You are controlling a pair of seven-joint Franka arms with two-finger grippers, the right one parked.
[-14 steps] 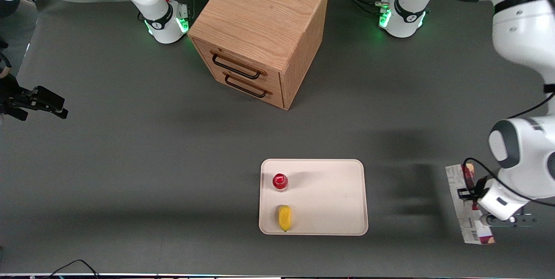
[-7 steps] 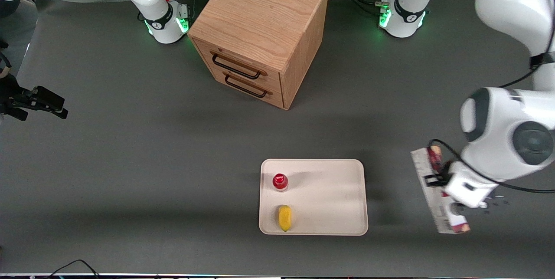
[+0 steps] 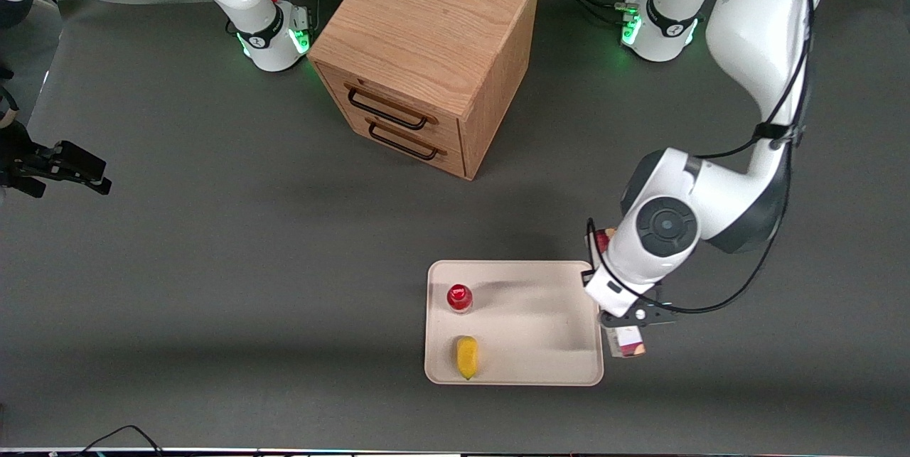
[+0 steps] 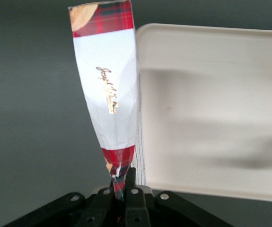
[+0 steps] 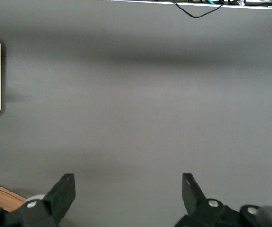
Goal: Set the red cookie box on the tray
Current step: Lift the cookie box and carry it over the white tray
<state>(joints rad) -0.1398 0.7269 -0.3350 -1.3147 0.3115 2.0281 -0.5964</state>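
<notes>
**Cookie box held above the tray's edge**

On the flat cream-beige rectangular tray: a small red-capped bottle, and nearer to the front camera a yellow lemon-like piece. Long narrow red plaid cookie box, white middle panel with gold script, cookie picture at its end. Clamped by its edge in the left arm's black two-finger gripper, raised off the table, extending both ways from the fingers along the tray's rim.
</notes>
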